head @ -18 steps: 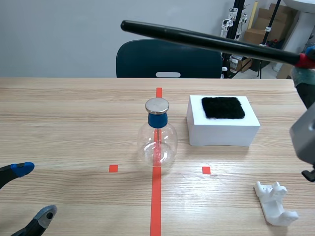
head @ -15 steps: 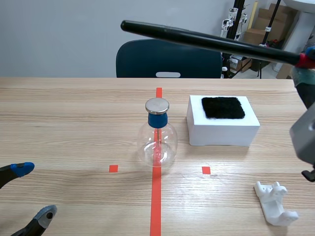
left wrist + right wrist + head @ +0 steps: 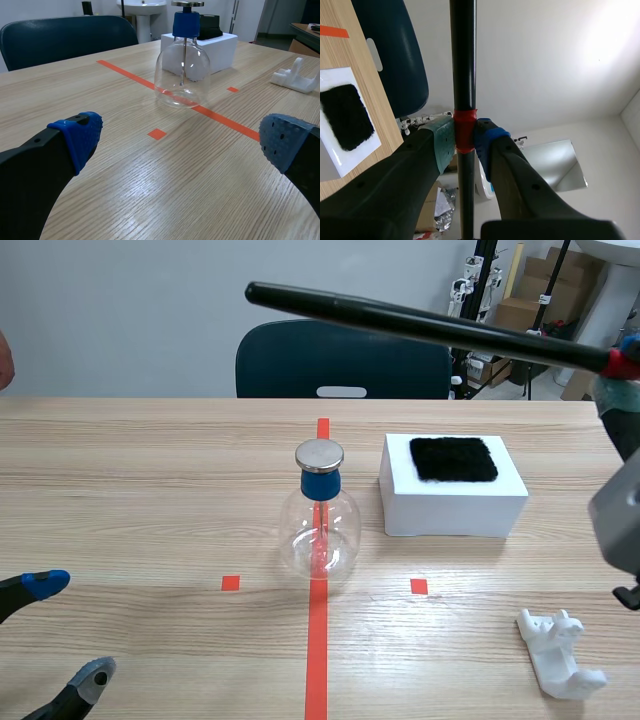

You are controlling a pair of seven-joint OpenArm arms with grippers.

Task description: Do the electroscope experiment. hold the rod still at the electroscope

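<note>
Nearest, L pincer [image 3: 181,140] rests low over the table [image 3: 150,490], jaws wide apart, empty; mid-table the electroscope [image 3: 320,520] stands upright on the red tape line [image 3: 317,650], a white box [image 3: 450,512] w/ black cloth [image 3: 453,458] just beside it. Beyond and above, R pincer [image 3: 465,142] is clamped on the rod [image 3: 420,320] at its red band, rod slanting high over the electroscope, tip apparently well apart from the metal cap [image 3: 319,454] (depth hard to judge). Risk: held by one end, the long rod may sag or twist in the grip and knock the electroscope over.
</note>
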